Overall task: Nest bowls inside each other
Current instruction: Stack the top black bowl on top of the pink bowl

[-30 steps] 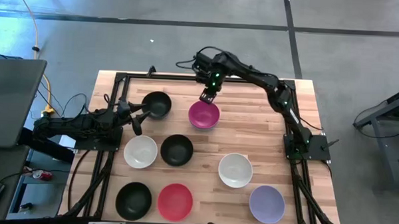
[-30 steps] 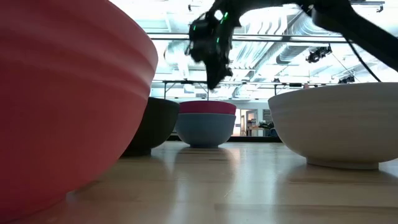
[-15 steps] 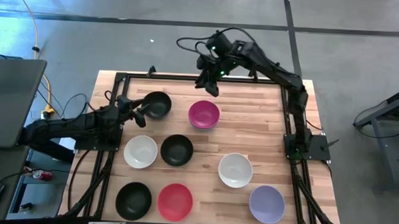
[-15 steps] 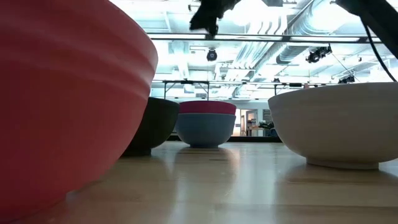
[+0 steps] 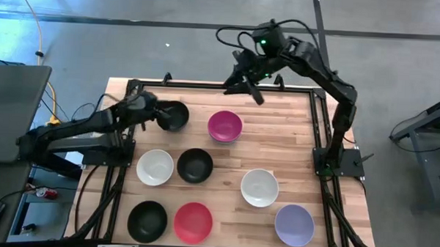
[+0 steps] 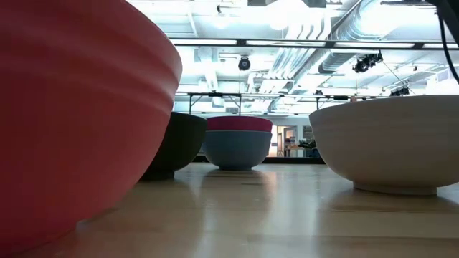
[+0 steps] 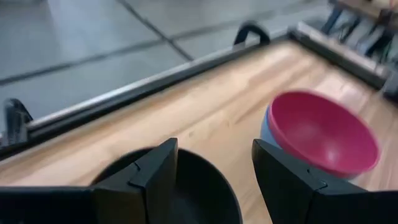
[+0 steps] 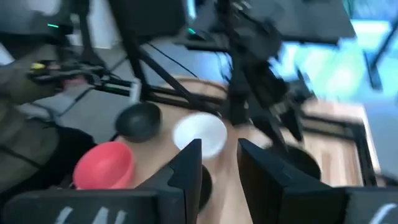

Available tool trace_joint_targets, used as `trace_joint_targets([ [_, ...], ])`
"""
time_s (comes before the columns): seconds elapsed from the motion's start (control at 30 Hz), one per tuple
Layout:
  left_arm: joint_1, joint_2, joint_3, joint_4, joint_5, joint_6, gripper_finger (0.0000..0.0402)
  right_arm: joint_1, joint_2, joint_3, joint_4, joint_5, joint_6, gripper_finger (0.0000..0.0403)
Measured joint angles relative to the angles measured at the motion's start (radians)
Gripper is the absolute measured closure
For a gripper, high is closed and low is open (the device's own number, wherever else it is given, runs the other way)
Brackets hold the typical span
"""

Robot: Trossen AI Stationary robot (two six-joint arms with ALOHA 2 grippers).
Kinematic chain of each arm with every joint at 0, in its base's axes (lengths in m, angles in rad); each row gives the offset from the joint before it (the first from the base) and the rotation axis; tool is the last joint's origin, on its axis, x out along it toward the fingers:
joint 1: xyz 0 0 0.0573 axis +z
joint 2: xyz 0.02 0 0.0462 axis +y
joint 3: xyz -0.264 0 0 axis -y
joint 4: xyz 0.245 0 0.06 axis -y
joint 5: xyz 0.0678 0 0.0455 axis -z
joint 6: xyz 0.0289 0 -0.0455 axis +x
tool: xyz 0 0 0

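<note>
Two open fingers of the left gripper point(image 7: 211, 180) are hanging right over the black bowl point(image 5: 173, 115) at the table's far left. Magenta bowl point(image 5: 225, 126), sitting in blue, is waiting just beside. Right gripper point(image 5: 245, 82) is hovering high, fingers apart, farther away.

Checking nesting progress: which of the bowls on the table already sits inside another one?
The magenta bowl, at the table's far middle. The low view shows it sitting in a blue bowl; every other bowl stands alone.
</note>
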Motion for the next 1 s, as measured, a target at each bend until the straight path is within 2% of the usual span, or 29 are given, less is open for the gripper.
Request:
trace_joint_targets([
  [0.13,0.044,0.163,0.114,-0.072,0.062,0.040,0.0204,-0.001,-0.055,0.000,0.004,-0.065,-0.060,0.0311],
  [0.33,0.142,0.350,0.301,-0.292,0.112,0.111,0.0204,-0.006,-0.106,0.000,-0.036,-0.059,-0.095,0.0311],
  [0.5,0.199,0.461,0.409,-0.452,0.110,0.194,0.0204,-0.013,-0.120,0.000,-0.121,-0.038,-0.123,0.0311],
  [0.67,0.234,0.549,0.464,-0.554,0.106,0.276,0.0204,-0.021,-0.119,0.000,-0.206,-0.033,-0.194,0.0311],
  [1.0,0.343,0.696,0.504,-0.678,0.106,0.328,0.0204,-0.020,-0.119,-0.002,-0.206,-0.064,-0.208,0.0311],
])
